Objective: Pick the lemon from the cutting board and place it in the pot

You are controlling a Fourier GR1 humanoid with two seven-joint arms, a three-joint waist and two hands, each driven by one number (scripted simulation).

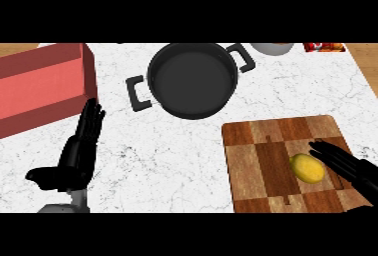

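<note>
Lemon [308, 168]: lies on the cutting board [266, 165], right of the board's middle; yellow, oval, fully visible, not lifted.

Right hand [347, 164]: enters from the lower right, over the board's right part. Fingers straight and spread, pointing up and left; the nearest finger lies just beside the lemon's right side, and contact cannot be confirmed. Nothing is held. The wrist and forearm are cut off by the picture's right and lower edges.

Left hand [83, 142]: shows at the left over the bare counter [170, 150], fingers straight and close together, pointing up, thumb out to the lower left; resting, holding nothing. Fingertips sit near the lower right corner of the red box [44, 82] (whether they touch it cannot be told). Only a small grey piece of forearm shows beneath it.

Pot [192, 79]: dark, round, with two side handles, standing on the counter above and left of the board, well apart from the lemon. Interior is uniformly dark; no contents can be made out.

Cutting board: wooden, checkered in light and dark; its lower edge is cut off, and its right edge is partly covered by the right hand.

Red box: cut off at the left edge; its inside is visible, lighter red, with nothing to be seen in it.

Top edge: a pale round vessel [272, 48] and a red-patterned item [323, 47], both mostly cut off and not identifiable.
</note>
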